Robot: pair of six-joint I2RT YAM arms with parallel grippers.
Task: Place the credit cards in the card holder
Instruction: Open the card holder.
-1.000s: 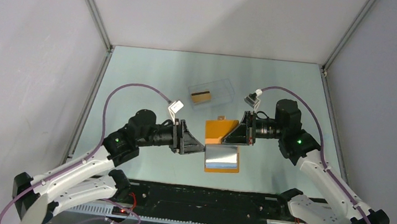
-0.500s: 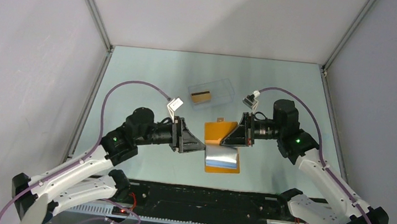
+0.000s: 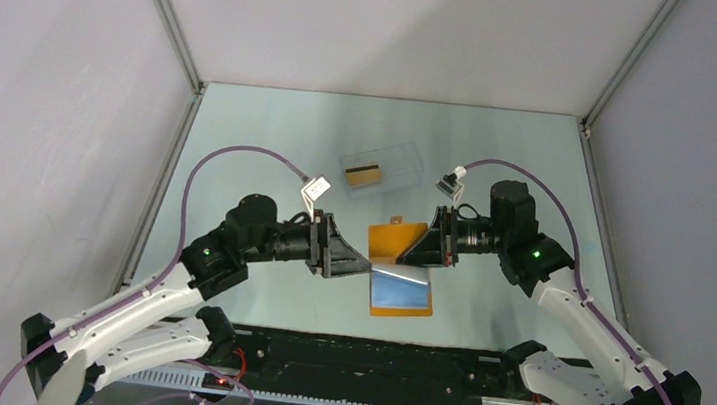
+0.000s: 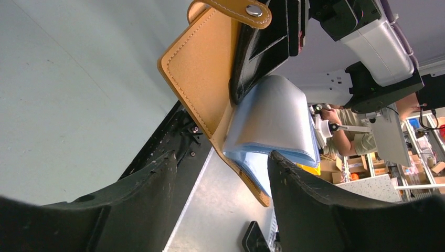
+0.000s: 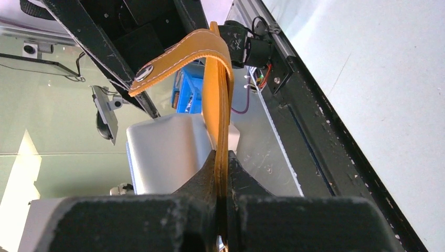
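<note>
The card holder (image 3: 398, 267) is held open above the table's middle, orange-tan outside with blue-grey pockets (image 3: 402, 288). My right gripper (image 3: 418, 251) is shut on its raised upper flap; the right wrist view shows the orange flap (image 5: 220, 121) pinched between the closed fingers (image 5: 222, 157). My left gripper (image 3: 364, 263) is open at the holder's left edge. In the left wrist view the holder (image 4: 202, 68) hangs just beyond the spread fingers (image 4: 223, 163), with its lower corner between them. One golden-orange credit card (image 3: 362, 174) with a dark stripe lies inside a clear box.
The clear plastic box (image 3: 393, 166) stands behind the holder, toward the table's back middle. Grey walls close the table at left, right and back. The black base rail (image 3: 368, 359) runs along the near edge.
My right gripper has barely moved, still holding the flap. The blue pockets have lost most of their white glare. My left arm has shifted slightly up.
</note>
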